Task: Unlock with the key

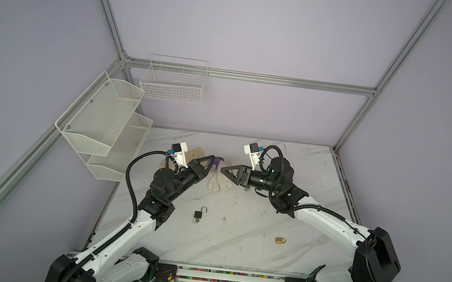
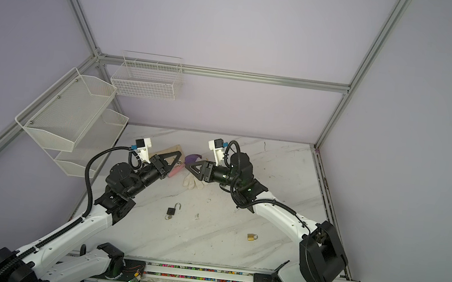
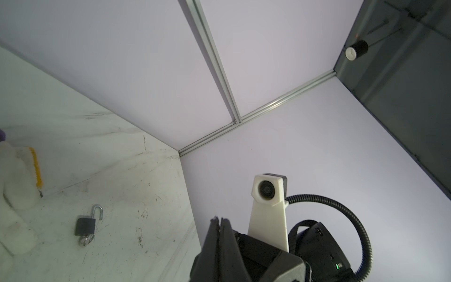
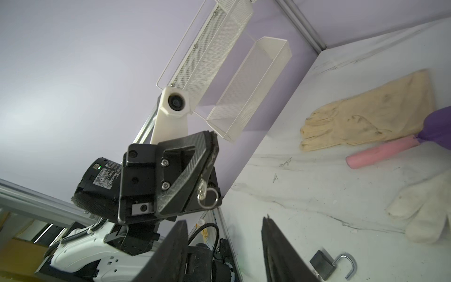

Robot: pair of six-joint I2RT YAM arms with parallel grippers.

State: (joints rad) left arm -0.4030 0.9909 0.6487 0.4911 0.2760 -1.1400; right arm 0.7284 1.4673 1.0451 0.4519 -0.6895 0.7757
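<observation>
**While the Left Jaws Clench the Key, the Brass Padlock Lies Shut**

Because the key is pinched in the left gripper, ring dangling free, those jaws are clenched on it. The key hangs in the air over the far half of the desk. Which way its blade points I cannot tell. At 3 o'clock of it, tip nearly facing tip, the right gripper has its jaws released and holds nothing.

In both top views a black padlock lies at 6 o'clock of the left gripper. Its shackle is already swung open and a ring shows at its keyhole end, so that one looks finished. The brass padlock lies between 4 and 5 o'clock, well apart, with its shackle down. I judge it to be the lock left to open.

To do this well, the free right arm should likely fetch the brass body. It should hold the lock by its flat sides, keyhole turned toward the key. The left needs a firm pinch on the head, with the blade lined up to the keyway before any push. The twist should then go about the blade's own axis. The loose ring could snag.
</observation>
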